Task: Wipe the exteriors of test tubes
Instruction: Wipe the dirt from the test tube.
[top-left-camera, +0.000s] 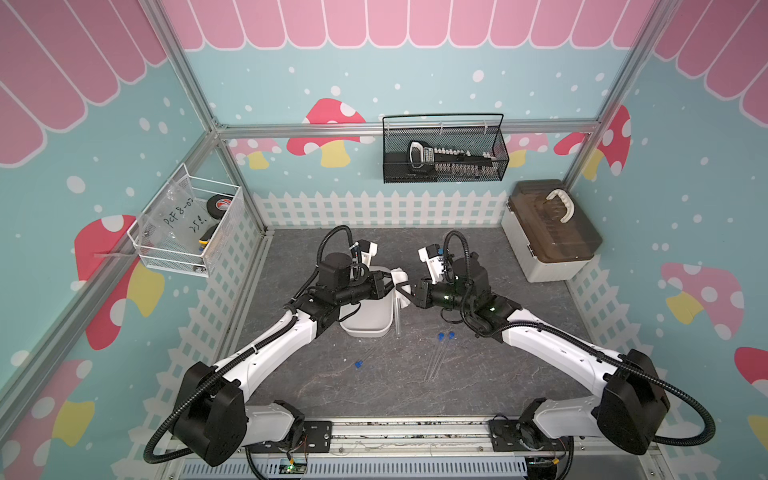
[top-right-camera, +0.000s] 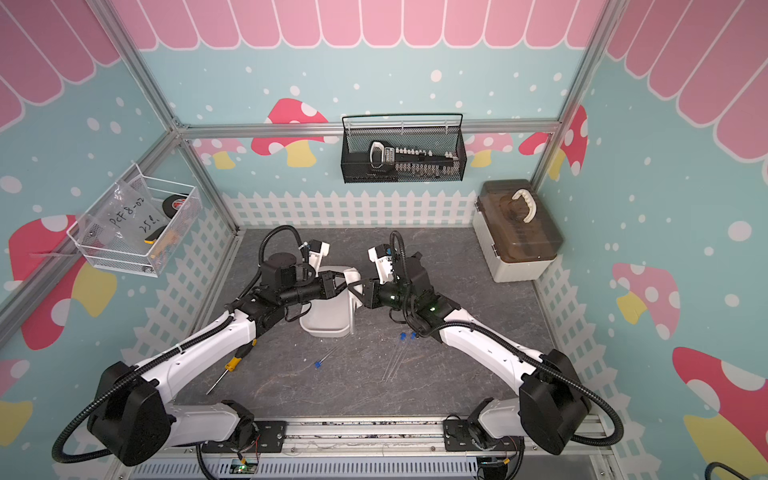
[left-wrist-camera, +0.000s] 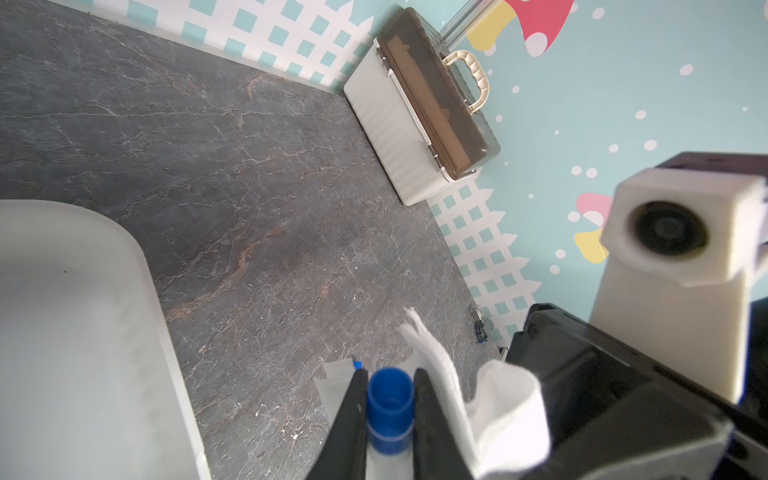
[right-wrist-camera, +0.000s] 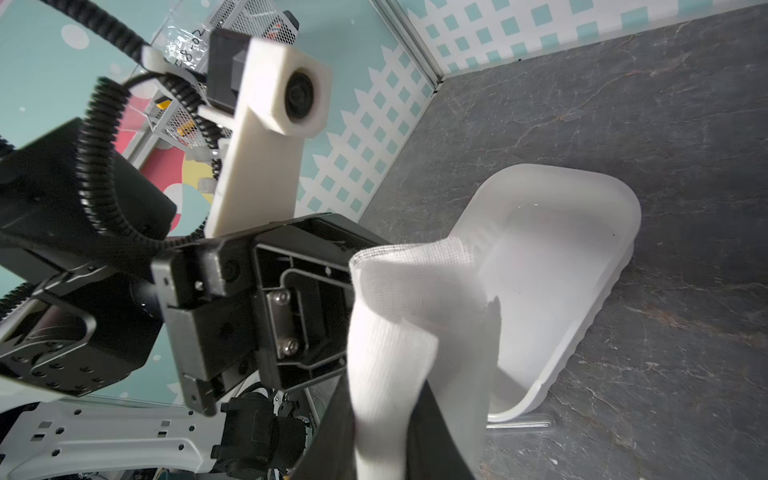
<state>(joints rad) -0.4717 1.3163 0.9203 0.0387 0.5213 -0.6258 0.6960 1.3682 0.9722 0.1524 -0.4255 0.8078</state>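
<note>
Two tools face each other in both top views, arms bent inward; one test tube (top-left-camera: 397, 318) hangs from the left tool (top-left-camera: 390, 286); wiping seems underway. Left wrist view: jaws clamped on its blue cap (left-wrist-camera: 390, 409). Right wrist view: right tool (right-wrist-camera: 386, 397) pinches the cloth (right-wrist-camera: 407, 324), which should next slide along the tube.

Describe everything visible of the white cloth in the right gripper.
The white cloth is thin gauze with a fine weave, folded and crumpled, its free end standing loose. The right gripper pinches it, holding it in the air near the white tray. It seems to lie against a finger of the left gripper; whether it touches the test tube there cannot be told.
</note>
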